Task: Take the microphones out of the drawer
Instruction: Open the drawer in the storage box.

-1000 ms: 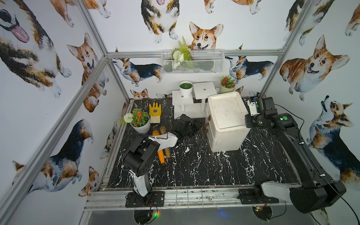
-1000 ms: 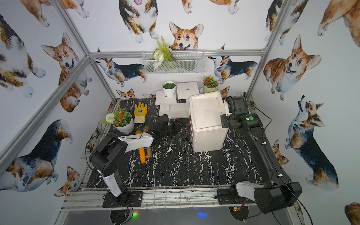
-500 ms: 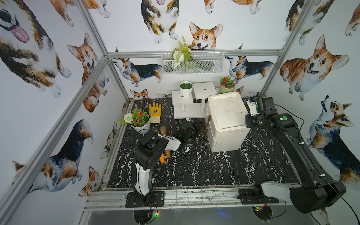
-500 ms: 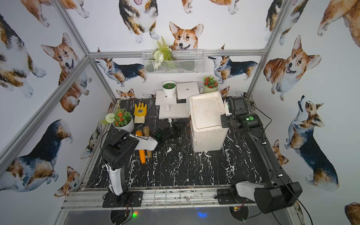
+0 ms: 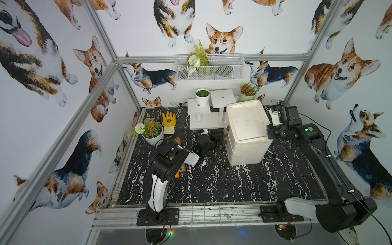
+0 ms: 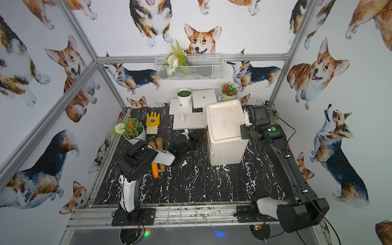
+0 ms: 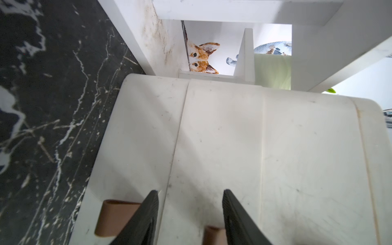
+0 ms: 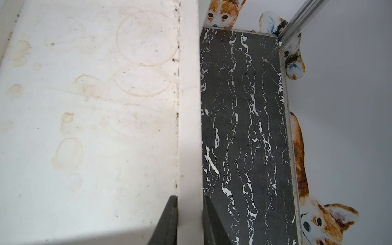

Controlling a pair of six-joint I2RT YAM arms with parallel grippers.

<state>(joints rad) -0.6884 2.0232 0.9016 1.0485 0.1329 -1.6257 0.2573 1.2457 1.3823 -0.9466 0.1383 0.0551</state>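
Left gripper point(image 7: 190, 192) of mine stands half spread, its two black fingers point(image 7: 148, 214) apart and clamping nothing, right up against the front of the white plastic drawer cabinet point(image 5: 246, 125). That front faces 9 o'clock in both top views. The cabinet itself sits at about 1 o'clock from the middle of the black marble-patterned tabletop point(image 5: 212, 184).

In my left wrist view one brown loop handle point(image 7: 116, 218) lies just outside a finger. A second brown handle point(image 7: 213, 236) shows between the fingers, close to the other one; whether either finger touches a handle I cannot tell. The drawer fronts look flush with each other. The microphone shows in none of my views, so I cannot say which drawer holds it.

My right gripper point(image 8: 189, 198) is clamped on the raised rim point(image 8: 188, 106) of the cabinet's stained top, at its 3 o'clock edge, with one finger inside the rim and one outside.

At 9 o'clock on the tabletop an orange stick-shaped object point(image 6: 155, 167) and a brown stick-shaped object point(image 6: 162, 161) lie side by side, partly under my left arm. At 10 o'clock stands a white pot of orange flowers point(image 5: 151, 131), with a yellow work glove point(image 5: 168, 123) lying flat just beside it. At 12 o'clock a white stepped stand point(image 5: 203, 118) carries a small white pot with a green top point(image 5: 202, 96).
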